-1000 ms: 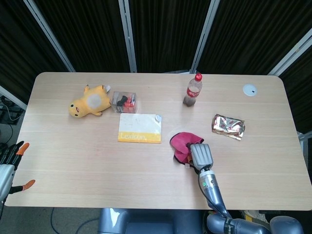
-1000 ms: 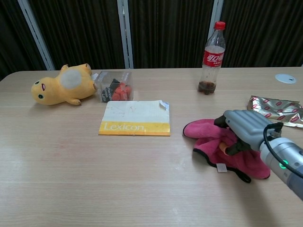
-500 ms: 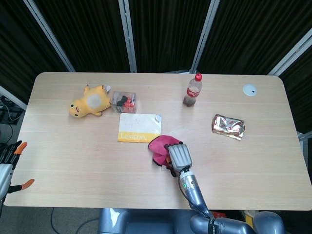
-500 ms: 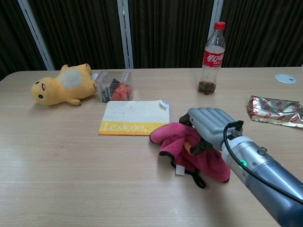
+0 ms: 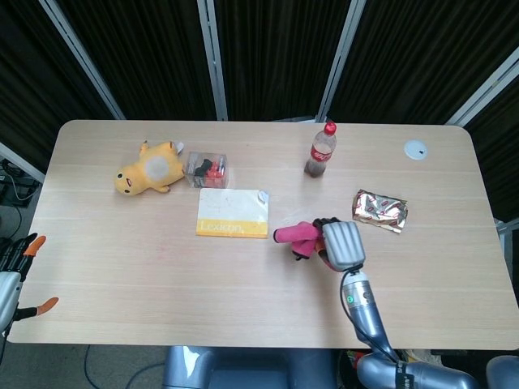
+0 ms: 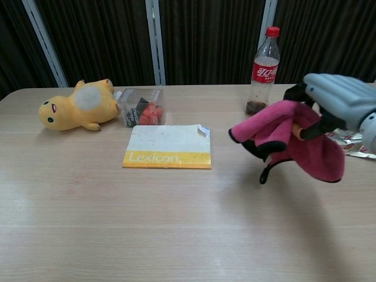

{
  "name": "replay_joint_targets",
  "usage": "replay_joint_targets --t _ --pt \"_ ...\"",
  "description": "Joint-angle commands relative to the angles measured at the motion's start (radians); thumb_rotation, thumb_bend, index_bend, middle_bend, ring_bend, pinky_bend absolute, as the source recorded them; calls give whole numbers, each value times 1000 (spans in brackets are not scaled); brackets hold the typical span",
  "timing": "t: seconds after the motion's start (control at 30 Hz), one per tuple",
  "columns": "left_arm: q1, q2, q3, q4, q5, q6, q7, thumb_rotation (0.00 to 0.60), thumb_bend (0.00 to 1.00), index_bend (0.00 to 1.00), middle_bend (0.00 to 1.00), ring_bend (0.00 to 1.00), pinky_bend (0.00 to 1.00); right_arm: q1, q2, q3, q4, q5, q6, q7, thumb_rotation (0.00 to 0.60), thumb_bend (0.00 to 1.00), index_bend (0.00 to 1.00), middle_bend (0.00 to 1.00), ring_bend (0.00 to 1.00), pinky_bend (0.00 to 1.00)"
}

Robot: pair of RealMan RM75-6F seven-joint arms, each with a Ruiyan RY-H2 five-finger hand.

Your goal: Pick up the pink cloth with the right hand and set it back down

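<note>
The pink cloth (image 6: 282,138) hangs in the air above the table, bunched and drooping, with a dark edge trim. My right hand (image 6: 338,103) grips it from above, fingers curled into the fabric. In the head view the pink cloth (image 5: 296,236) shows just left of my right hand (image 5: 340,244), right of the yellow booklet. My left hand (image 5: 20,259) sits off the table's left front corner, fingers apart, holding nothing.
A yellow and white Lexicon booklet (image 6: 167,147) lies left of the cloth. Behind stand a cola bottle (image 6: 263,64), a clear box of small items (image 6: 142,107) and a yellow plush toy (image 6: 76,106). A foil packet (image 5: 379,210) lies right, a white disc (image 5: 415,148) at back right.
My right hand has lifted the pink cloth clear of the table and carried it right and upward, after first dragging it left toward the booklet. The left hand has stayed put.
</note>
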Motion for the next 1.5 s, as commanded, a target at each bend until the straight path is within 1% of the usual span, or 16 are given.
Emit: replay_joint_targets --t 0.03,0.17,0.33,0.43,0.53,0.57,0.63,0.67,0.7,0.77,0.8,0.9,1.0,1.2,1.33,1.5 --pt "0 -1 0 0 1 1 4 600 0 0 0 0 0 -61 120 -8 -96 -3 38 44 600 538 760 621 530 747" --pt "2 -3 3 -1 7 5 14 600 0 0 0 0 0 -99 195 -23 -138 -1 50 97 600 538 761 621 528 748" --pt "3 -6 3 3 7 7 20 600 0 0 0 0 0 -139 268 -49 -151 -2 56 159 600 538 756 613 516 747" --pt "3 -8 2 3 7 9 23 600 0 0 0 0 0 -151 285 -62 -143 7 49 178 600 537 725 578 483 748" --pt "5 -10 2 4 10 13 27 600 0 0 0 0 0 -158 289 -73 -124 25 34 196 600 499 670 531 436 742" --pt "5 -10 2 4 11 14 28 600 0 0 0 0 0 -158 292 -77 -119 32 23 196 600 463 610 495 405 733" --pt "6 -12 1 6 13 17 25 600 0 0 0 0 0 -154 308 -90 -126 61 -15 185 600 376 410 370 298 655" --pt "6 -12 1 6 14 18 23 600 0 0 0 0 0 -152 314 -92 -132 69 -23 182 600 314 282 272 206 587" --pt "6 -13 1 8 15 19 22 600 0 0 0 0 0 -151 318 -94 -137 72 -29 181 600 252 183 176 113 514" --pt "6 -13 1 9 16 19 20 600 0 0 0 0 0 -149 324 -99 -143 70 -33 175 600 168 105 62 21 422" --pt "6 -13 1 10 16 18 19 600 0 0 0 0 0 -149 327 -103 -146 63 -31 171 600 128 75 21 1 364" --pt "5 -13 2 10 18 17 19 600 0 0 0 0 0 -148 330 -108 -148 46 -13 149 600 61 19 0 0 234" --pt "6 -11 2 10 19 18 18 600 0 0 0 0 0 -152 337 -104 -161 53 3 136 600 47 3 0 0 173" --pt "6 -10 4 11 23 19 14 600 0 0 0 0 0 -187 400 -121 -214 25 53 143 600 47 0 0 0 157" --pt "7 -11 5 14 29 23 16 600 0 0 0 0 0 -232 455 -174 -244 -97 117 173 600 45 0 0 0 141" --pt "11 -11 8 15 40 34 22 600 0 0 0 0 0 -310 467 -260 -186 -303 253 230 600 33 0 0 0 141"
